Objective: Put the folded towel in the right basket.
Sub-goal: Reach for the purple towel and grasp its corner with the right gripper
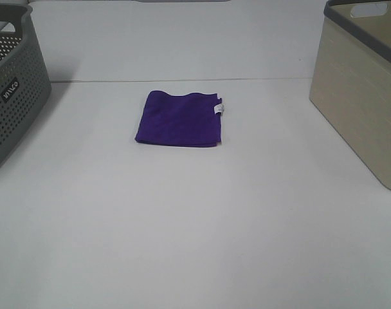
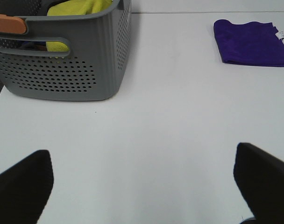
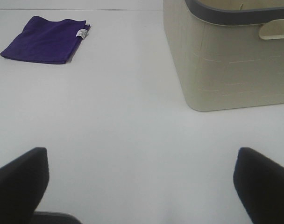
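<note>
As only the two dark fingers (image 2: pixel 25 182) of the left gripper (image 2: pixel 141 156) are shown, at the edge of its wrist view, they are seen spread wide apart above the white tabletop (image 1: pixel 195 232), with nothing held or touched between them. The right gripper (image 3: pixel 141 156) is likewise seen released, its fingers wide apart over the table and gripping nothing. On the left, the grey perforated plastic basket (image 1: pixel 18 90) is cut off by the frame; a yellow cloth (image 2: pixel 79 7) is partly seen inside it, and an orange piece (image 2: pixel 9 23) at its rim cannot be identified. The folded purple towel (image 1: pixel 181 119) is laid flat near the table's middle, well apart from both baskets, with a small white tag (image 1: pixel 218 109) showing at its right edge. On the right, the beige basket with a grey rim (image 1: pixel 359 96) is cut off too, and its inside is hidden
</note>
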